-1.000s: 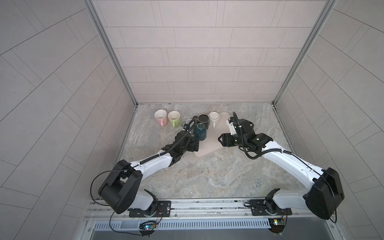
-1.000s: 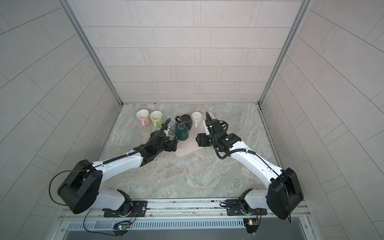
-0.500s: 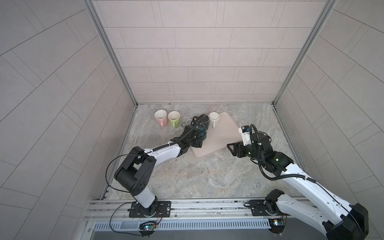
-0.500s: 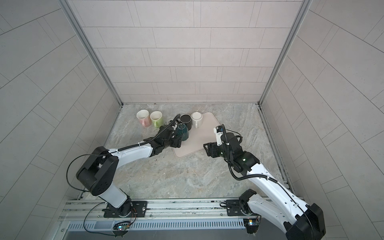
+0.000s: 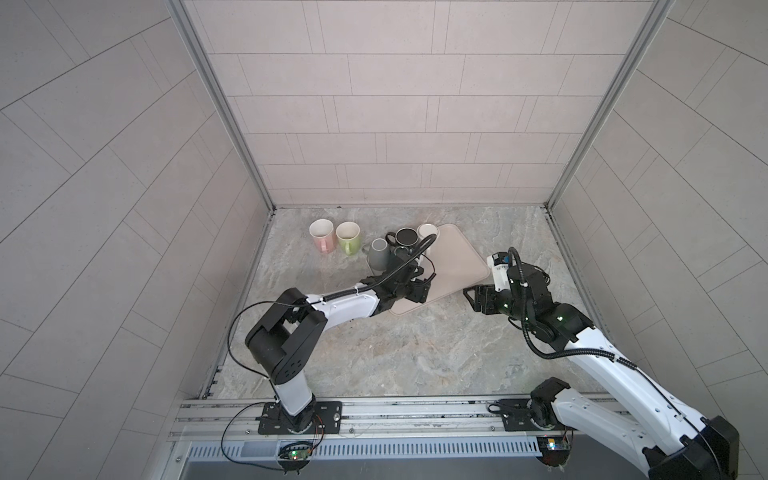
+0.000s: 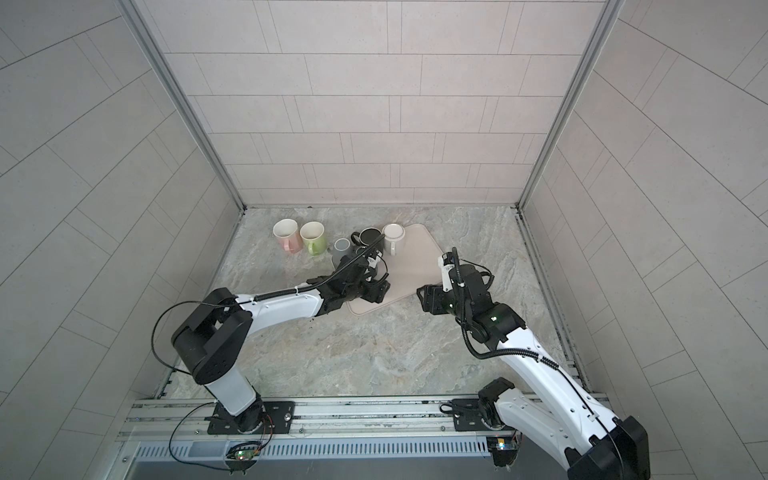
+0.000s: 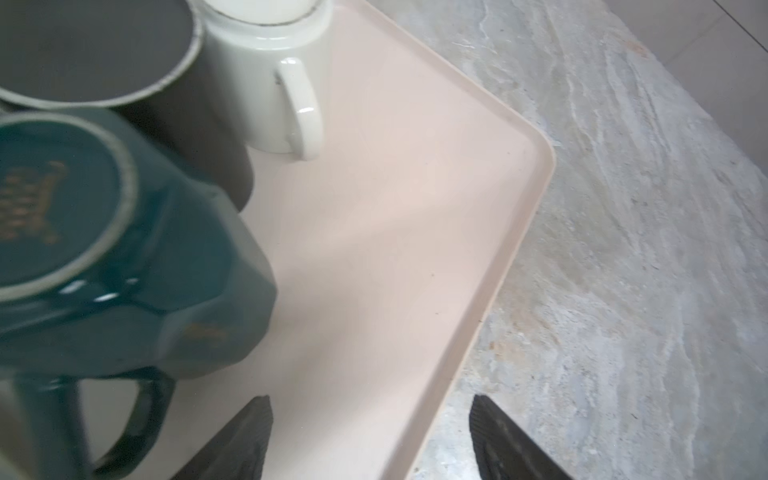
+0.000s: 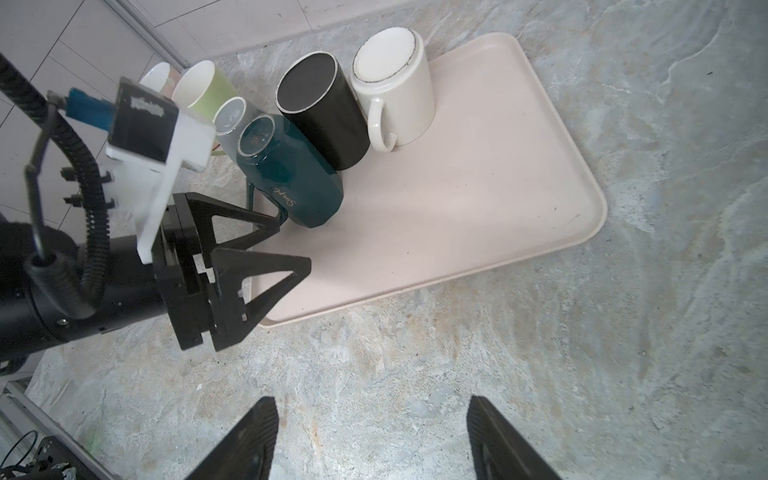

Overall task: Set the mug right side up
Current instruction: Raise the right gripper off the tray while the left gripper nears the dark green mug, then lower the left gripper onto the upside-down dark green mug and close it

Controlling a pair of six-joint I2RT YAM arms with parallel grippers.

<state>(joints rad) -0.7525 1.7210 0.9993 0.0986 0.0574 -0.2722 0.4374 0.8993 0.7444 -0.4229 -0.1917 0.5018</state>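
The left gripper (image 8: 294,241) is hovering with its fingers (image 8: 266,259) spread wide and is gripping nothing; only tray and table are showing between them in its wrist view. The teal mug (image 8: 291,174), judged the target, is sitting base-up at a corner of the tray (image 8: 478,199), just beside this gripper, its handle (image 7: 156,395) pointing toward the fingers. The black mug (image 8: 324,116) is crowding its far side; contact cannot be confirmed. The cream mug (image 8: 399,95) is standing beyond that.

Hazards, as judged:
- A closing finger is likely catching the handle instead of the wall, spinning the mug.
- The glazed, faceted wall is probably offering poor friction; a shallow pinch is risking slip mid-rotation.
- Swinging the mug over is risking a knock to the black mug, toppling it into the cream one.

The right gripper (image 8: 370,401) is hanging spread and empty over the table (image 8: 540,353), apart from the tray.
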